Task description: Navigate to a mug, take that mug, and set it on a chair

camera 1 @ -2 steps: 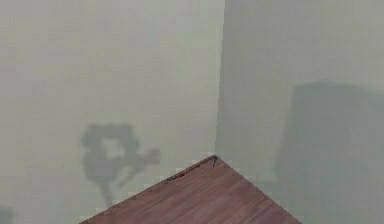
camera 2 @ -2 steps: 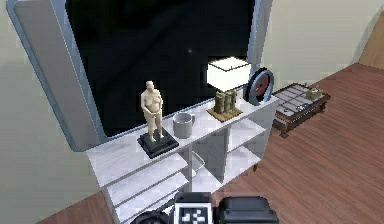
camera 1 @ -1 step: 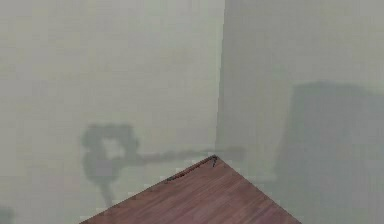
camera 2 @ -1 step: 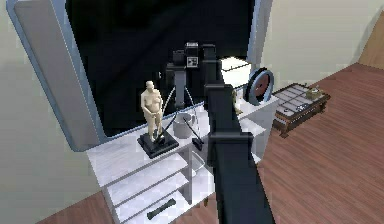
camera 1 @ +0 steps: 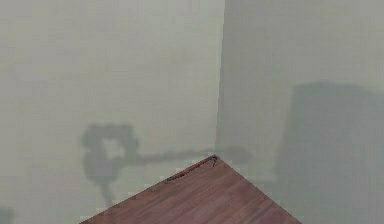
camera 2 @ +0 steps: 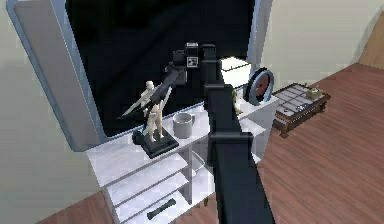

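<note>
A pale grey, cup-shaped mug (camera 2: 184,124) stands on the white TV stand (camera 2: 120,160), just left of the dark arm bar (camera 2: 228,150). Beside it, further left, is a beige figure statue (camera 2: 155,122) on a dark base. My gripper (camera 2: 152,96) reaches out to the left from the white marker square (camera 2: 191,55). Its thin fingers cross in front of the statue's raised arm and the black TV screen (camera 2: 110,60). The gripper holds nothing.
Two pale green walls meet in a corner (camera 1: 221,90) over wooden floor (camera 1: 210,200). On the stand's right end are a white box lamp (camera 2: 235,68) and a round framed object (camera 2: 262,85). A low wooden table (camera 2: 300,108) stands at the right. A small dumbbell (camera 2: 160,210) lies on a lower shelf.
</note>
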